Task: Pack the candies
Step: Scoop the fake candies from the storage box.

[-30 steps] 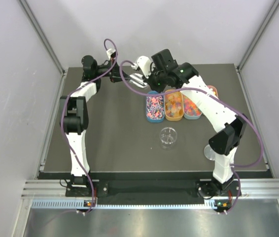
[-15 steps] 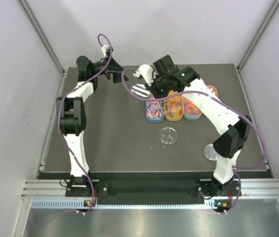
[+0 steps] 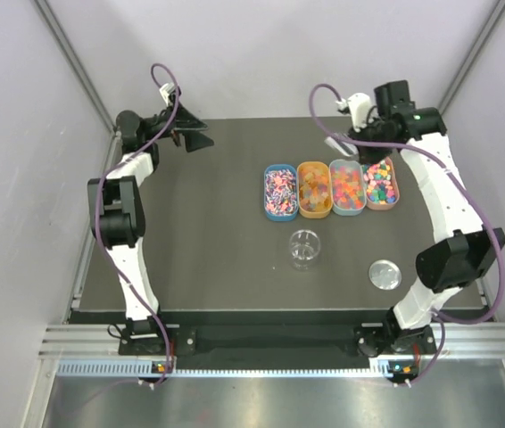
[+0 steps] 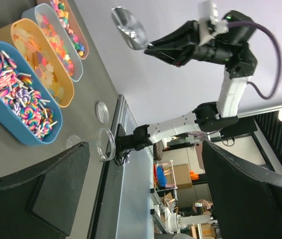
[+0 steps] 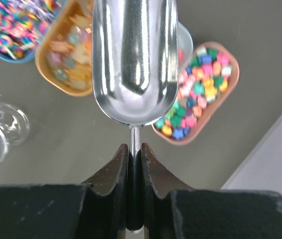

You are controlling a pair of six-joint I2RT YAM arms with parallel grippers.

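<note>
The candies fill four oval trays in a row: blue [image 3: 280, 193], orange [image 3: 314, 189], light blue [image 3: 348, 187] and brown [image 3: 381, 183]. My right gripper [image 3: 357, 138] hangs above the back of the right-hand trays, shut on the thin handle of a metal scoop [image 3: 339, 145]. In the right wrist view the scoop [image 5: 133, 59] is empty and hovers over the trays, with star-shaped candies [image 5: 201, 92] beside its bowl. My left gripper [image 3: 201, 138] is at the back left, open and empty. In the left wrist view its fingers [image 4: 41, 199] stand wide apart, with the scoop [image 4: 128, 27] far off.
A clear round jar [image 3: 305, 248] stands open in front of the trays, and it also shows at the left edge of the right wrist view as the jar [image 5: 1, 127]. Its lid [image 3: 384, 274] lies to the right, near the right arm. Enclosure walls stand close on both sides.
The left gripper has opened and drawn back to the rear left corner. The right arm has swung the scoop from above the blue tray to above the right-hand trays.
</note>
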